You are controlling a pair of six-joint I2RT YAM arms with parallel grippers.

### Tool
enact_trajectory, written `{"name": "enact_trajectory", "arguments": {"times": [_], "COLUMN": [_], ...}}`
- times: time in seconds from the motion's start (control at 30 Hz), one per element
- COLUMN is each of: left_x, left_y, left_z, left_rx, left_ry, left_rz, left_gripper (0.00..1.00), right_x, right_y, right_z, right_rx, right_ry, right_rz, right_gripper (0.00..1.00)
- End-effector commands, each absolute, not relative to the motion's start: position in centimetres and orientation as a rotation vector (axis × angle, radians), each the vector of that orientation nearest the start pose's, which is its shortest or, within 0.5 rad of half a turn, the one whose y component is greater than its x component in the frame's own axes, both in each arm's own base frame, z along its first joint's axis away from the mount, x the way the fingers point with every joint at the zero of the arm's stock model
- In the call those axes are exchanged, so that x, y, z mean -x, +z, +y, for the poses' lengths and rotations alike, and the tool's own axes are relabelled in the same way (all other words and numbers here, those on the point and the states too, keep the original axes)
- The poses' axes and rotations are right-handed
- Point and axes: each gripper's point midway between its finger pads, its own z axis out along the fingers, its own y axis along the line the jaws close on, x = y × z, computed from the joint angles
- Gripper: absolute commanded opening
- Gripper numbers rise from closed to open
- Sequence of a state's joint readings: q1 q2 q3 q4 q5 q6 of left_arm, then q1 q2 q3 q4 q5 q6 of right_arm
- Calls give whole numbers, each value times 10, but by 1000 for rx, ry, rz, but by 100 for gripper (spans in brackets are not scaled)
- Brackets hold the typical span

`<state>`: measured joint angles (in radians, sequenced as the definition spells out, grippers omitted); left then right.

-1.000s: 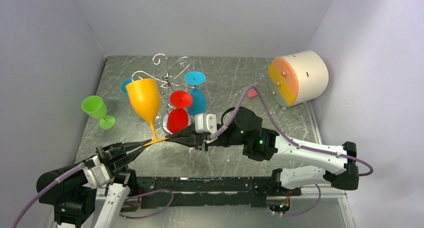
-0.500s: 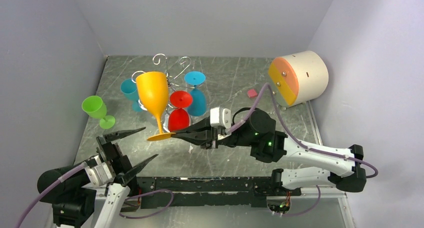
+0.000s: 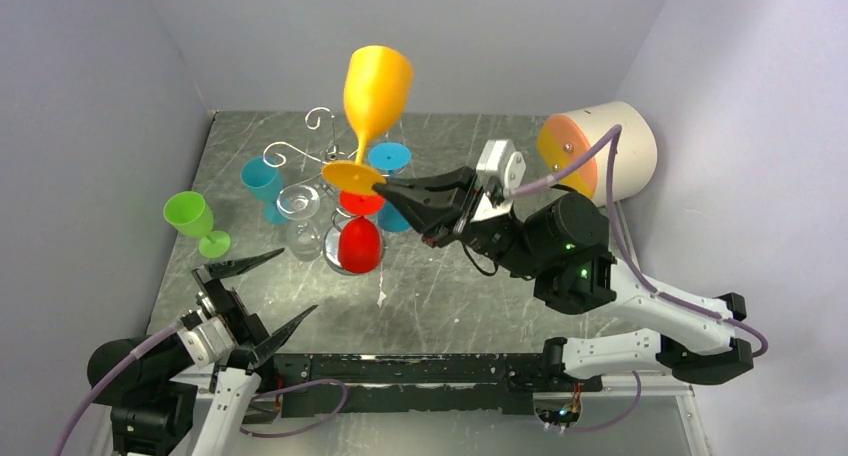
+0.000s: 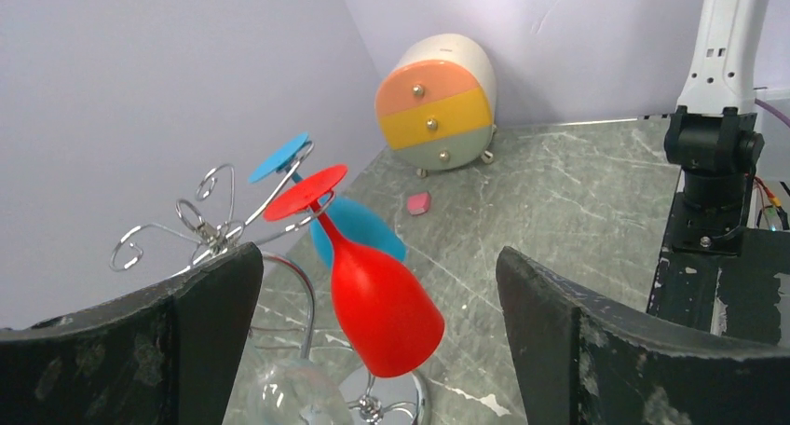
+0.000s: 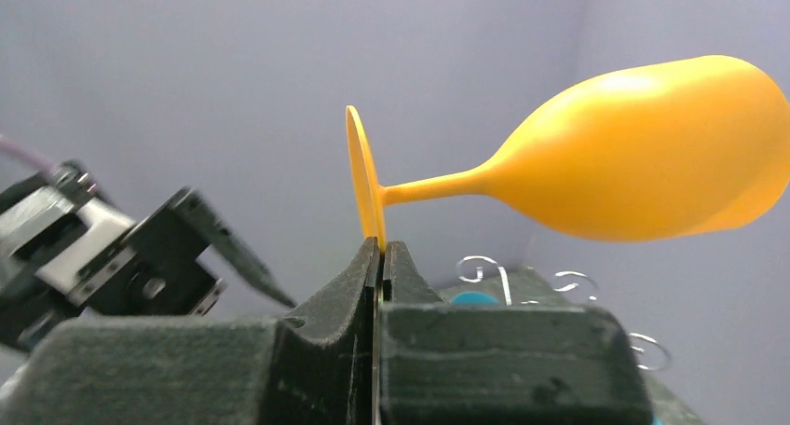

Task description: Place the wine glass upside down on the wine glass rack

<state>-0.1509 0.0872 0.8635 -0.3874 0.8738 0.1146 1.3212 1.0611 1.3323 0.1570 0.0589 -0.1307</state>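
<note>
The right end effector (image 3: 385, 187) is clenched on the rim of the orange wine glass's (image 3: 377, 86) foot, pinching the thin disc edge-on between its two fingers. The glass is up in the air over the wine glass rack (image 3: 330, 162), bowl uppermost and mouth facing up, leaning slightly; from above, its foot sits just in front of the rack's hub, right of the curled wire arms. It is not on the rack.

A red wine glass (image 3: 358, 244) hangs upside down from the rack, on the side nearest the arms, and a blue wine glass (image 3: 390, 158) hangs inverted beside it, towards the right. A clear glass (image 3: 298, 211) is at the rack's left side. Left of the rack, a green wine glass (image 3: 190, 216) stands upright on the bench (image 3: 470, 306).

The left end effector (image 3: 296, 282) is raised well above the bench, near and left of the rack, spread wide apart with nothing between its fingers.
</note>
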Motion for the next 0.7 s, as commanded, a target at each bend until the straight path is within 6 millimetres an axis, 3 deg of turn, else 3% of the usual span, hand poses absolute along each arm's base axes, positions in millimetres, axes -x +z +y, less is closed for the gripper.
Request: {"name": "enact_trajectory", "arguments": {"times": [0.0, 0.17, 0.43, 0.67], "left_x": [-68, -76, -92, -108], "left_y": [377, 364, 350, 342], "left_z": [-137, -135, -132, -126], "left_rx": [-835, -779, -646, -525], "left_ry": [-540, -564, -645, -667], "left_rz": [1036, 1087, 1173, 1198], "left_gripper": [99, 99, 99, 99], "right_x": [-147, -179, -274, -310], "right_y": [532, 532, 507, 502], "right_z": [329, 330, 313, 309], "right_rx": [598, 534, 363, 213], "right_ry": [871, 857, 1032, 1163], "right_rz": [1095, 1164, 1322, 1359], "right_gripper": [0, 0, 0, 0]}}
